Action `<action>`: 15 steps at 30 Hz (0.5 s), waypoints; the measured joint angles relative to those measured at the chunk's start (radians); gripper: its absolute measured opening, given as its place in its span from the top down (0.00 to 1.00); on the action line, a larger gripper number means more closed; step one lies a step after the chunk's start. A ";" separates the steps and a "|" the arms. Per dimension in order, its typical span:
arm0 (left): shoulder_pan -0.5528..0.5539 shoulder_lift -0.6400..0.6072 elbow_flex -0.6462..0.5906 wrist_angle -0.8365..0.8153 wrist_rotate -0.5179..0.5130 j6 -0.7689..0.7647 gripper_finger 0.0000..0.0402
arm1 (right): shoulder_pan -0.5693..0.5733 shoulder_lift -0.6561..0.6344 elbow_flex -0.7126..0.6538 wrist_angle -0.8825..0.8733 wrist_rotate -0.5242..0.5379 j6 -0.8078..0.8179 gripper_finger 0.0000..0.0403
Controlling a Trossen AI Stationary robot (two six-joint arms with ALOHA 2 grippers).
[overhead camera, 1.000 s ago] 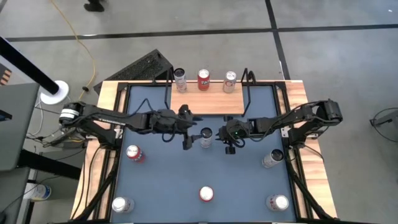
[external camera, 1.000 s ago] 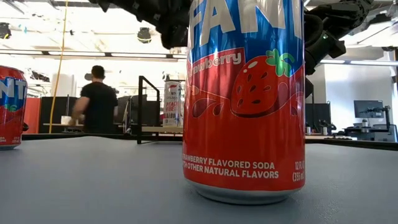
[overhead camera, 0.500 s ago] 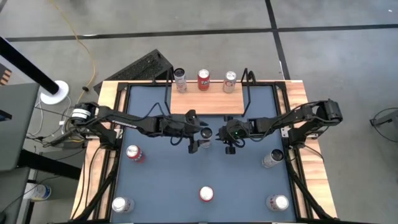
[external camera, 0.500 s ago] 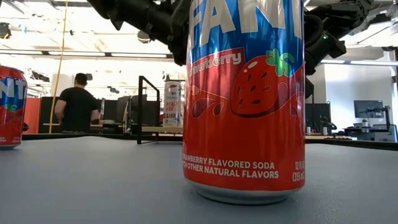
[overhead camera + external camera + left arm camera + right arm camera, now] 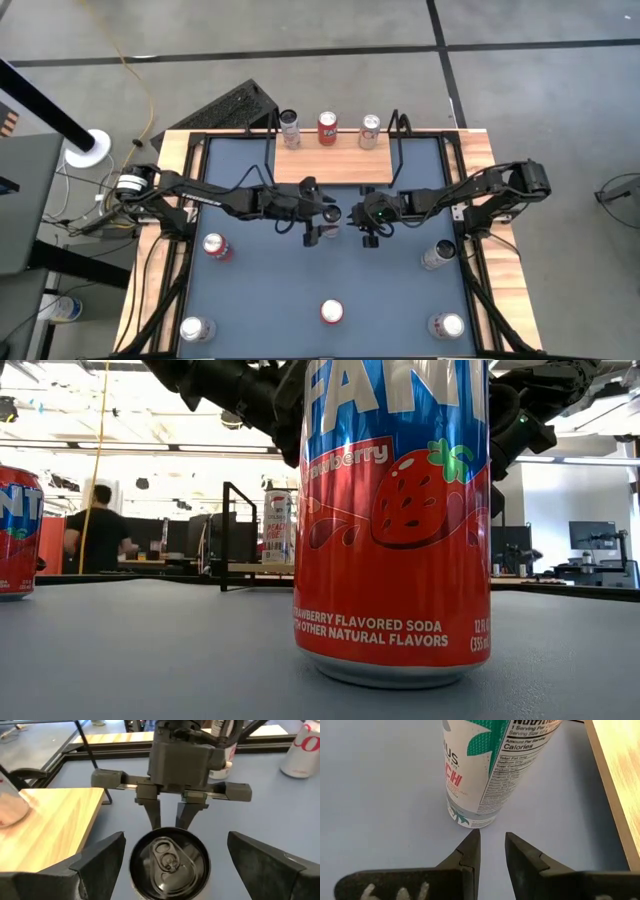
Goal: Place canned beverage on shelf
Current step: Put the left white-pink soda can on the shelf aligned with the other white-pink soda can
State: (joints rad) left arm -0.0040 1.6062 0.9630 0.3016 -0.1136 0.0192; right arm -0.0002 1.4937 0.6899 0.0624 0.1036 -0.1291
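A white can with green print [image 5: 482, 765] stands upright on the blue table mat, just in front of the light-wood shelf [image 5: 335, 168]; its dark top [image 5: 170, 862] shows in the left wrist view. My left gripper [image 5: 326, 219] is open, one finger on each side of that can with a gap on both sides. My right gripper [image 5: 491, 837] faces it from the other side; its fingers stand a narrow gap apart with nothing between them, and their tips stop just short of the can's base. Three cans [image 5: 327, 126] stand along the shelf's far edge.
Loose cans stand on the mat: red ones [image 5: 215, 245] [image 5: 331, 312] and silver ones [image 5: 197, 328] [image 5: 447, 325] [image 5: 437, 255]. In the low view a big red strawberry soda can [image 5: 395, 520] fills the front. A person [image 5: 98, 530] moves in the room behind.
My left gripper has gone toward the table's right edge and a little down, still open, until its fingers stand on either side of the white can. The can has kept its place. My right gripper has kept still. The person behind has walked off to the left.
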 joint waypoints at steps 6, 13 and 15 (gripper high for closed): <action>0.000 0.036 0.000 -0.001 -0.002 -0.008 0.15 | 0.000 0.000 0.000 0.000 0.000 0.000 0.76; 0.000 0.097 0.000 0.050 0.002 -0.001 0.15 | 0.000 0.000 0.000 -0.002 0.000 0.002 0.76; 0.000 0.097 0.000 0.046 0.002 -0.004 0.15 | 0.000 0.000 0.000 -0.002 0.000 0.002 0.76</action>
State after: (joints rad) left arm -0.0040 1.7031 0.9630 0.3479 -0.1120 0.0155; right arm -0.0002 1.4937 0.6899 0.0601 0.1040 -0.1276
